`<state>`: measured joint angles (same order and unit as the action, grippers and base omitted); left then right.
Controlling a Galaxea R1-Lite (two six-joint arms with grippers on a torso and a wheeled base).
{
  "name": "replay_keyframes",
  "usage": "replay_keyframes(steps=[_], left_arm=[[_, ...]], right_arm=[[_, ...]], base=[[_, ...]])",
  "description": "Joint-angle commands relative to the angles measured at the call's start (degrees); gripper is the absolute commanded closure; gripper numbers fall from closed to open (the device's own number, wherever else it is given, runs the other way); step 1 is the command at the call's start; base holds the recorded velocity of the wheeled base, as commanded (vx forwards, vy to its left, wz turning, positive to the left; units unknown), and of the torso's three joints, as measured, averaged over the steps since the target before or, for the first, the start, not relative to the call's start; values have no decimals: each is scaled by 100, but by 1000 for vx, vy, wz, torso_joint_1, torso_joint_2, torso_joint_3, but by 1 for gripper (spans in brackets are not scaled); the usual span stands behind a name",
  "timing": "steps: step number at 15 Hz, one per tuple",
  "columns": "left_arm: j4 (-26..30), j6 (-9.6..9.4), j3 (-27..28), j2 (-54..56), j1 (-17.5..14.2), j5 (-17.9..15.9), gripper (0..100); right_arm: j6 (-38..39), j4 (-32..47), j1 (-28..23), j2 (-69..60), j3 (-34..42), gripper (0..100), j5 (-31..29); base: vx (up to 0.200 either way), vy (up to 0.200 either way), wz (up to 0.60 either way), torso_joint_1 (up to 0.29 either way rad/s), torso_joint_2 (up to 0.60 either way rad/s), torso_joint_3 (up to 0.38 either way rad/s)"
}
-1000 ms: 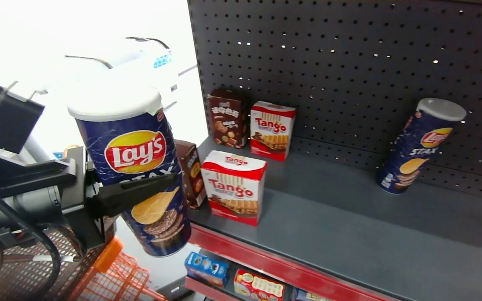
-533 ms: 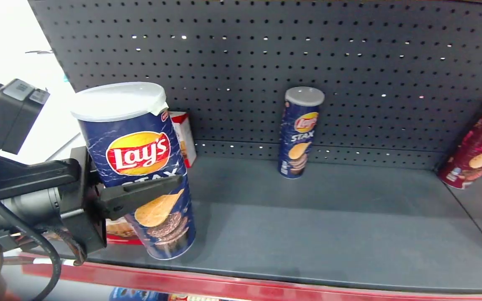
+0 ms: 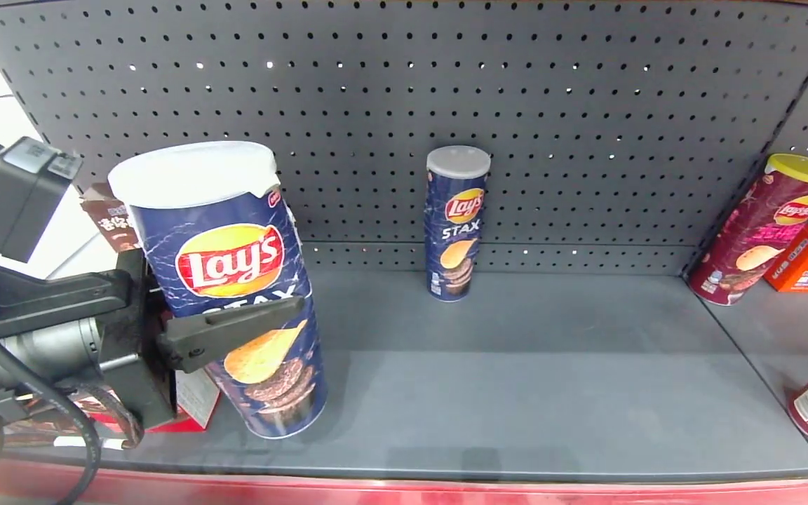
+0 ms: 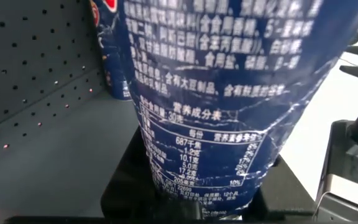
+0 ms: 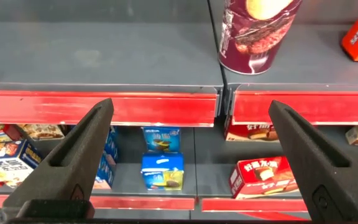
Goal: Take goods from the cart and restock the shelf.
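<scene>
The left tool (image 3: 236, 308), clamped on a blue chip can (image 3: 211, 217), holds it over the shelf (image 3: 516, 393) front. A matching can (image 3: 456, 224) stands beyond the tool. Setting down apparently not yet done. The right tool (image 5: 191, 112) hangs, fingers apart.
</scene>
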<state>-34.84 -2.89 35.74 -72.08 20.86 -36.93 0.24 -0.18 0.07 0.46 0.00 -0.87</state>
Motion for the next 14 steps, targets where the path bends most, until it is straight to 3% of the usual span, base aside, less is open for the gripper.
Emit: replay_keyframes(steps=[1, 10, 11, 12, 14], left_arm=[[4, -1, -6, -8, -3, 1, 100], [-14, -1, -111, 177, -3, 1, 100], [-14, -1, -155, 186, -12, 1, 100], [-14, -1, -120, 177, -12, 1, 100], [-14, -1, -111, 142, -3, -8, 100]], right_arm=[[2, 1, 1, -2, 0, 0, -1], [2, 1, 1, -2, 0, 0, 7], [64, -34, 45, 147, -694, 0, 43], [213, 159, 160, 1263, -1784, 0, 210], [116, 317, 309, 1395, -2004, 0, 834]], base=[[0, 0, 0, 0, 0, 0], [0, 0, 0, 0, 0, 0], [0, 0, 0, 0, 0, 0], [0, 0, 0, 0, 0, 0], [0, 0, 0, 0, 0, 0]])
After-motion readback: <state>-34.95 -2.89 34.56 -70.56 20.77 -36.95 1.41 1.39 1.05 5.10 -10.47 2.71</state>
